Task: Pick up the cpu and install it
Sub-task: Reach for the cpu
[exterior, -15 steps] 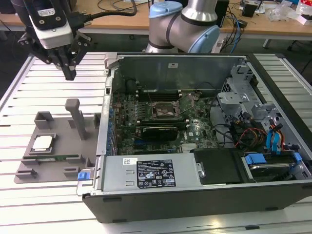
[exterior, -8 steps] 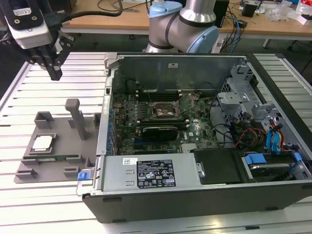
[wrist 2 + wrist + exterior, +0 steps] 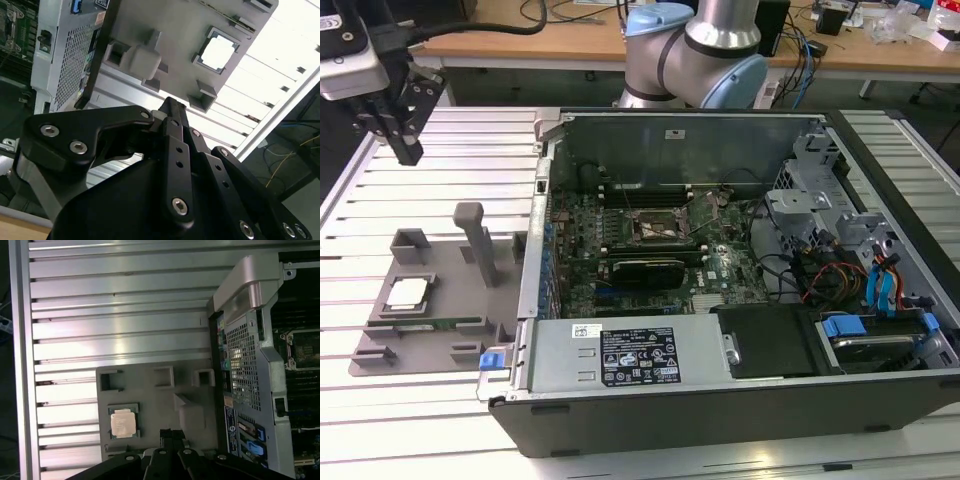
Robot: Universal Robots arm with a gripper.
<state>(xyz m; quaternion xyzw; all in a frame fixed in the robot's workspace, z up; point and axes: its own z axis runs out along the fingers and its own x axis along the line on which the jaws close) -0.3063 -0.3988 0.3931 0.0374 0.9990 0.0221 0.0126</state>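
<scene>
Hand (image 3: 408,152): clenched, empty, hovering above the desk (image 3: 470,150). Cpu (image 3: 408,293): seated in gray tray (image 3: 445,300) beside open computer case (image 3: 720,400), well apart from hand.

Exterior view: high and far, looking down across the open computer case (image 3: 720,420) and grey tray (image 3: 420,350).
First wrist view: straight down, nearer, over the tray.
Second wrist view: oblique, past the gripper (image 3: 170,107), toward the tray.
Shared: tray, computer case.
</scene>
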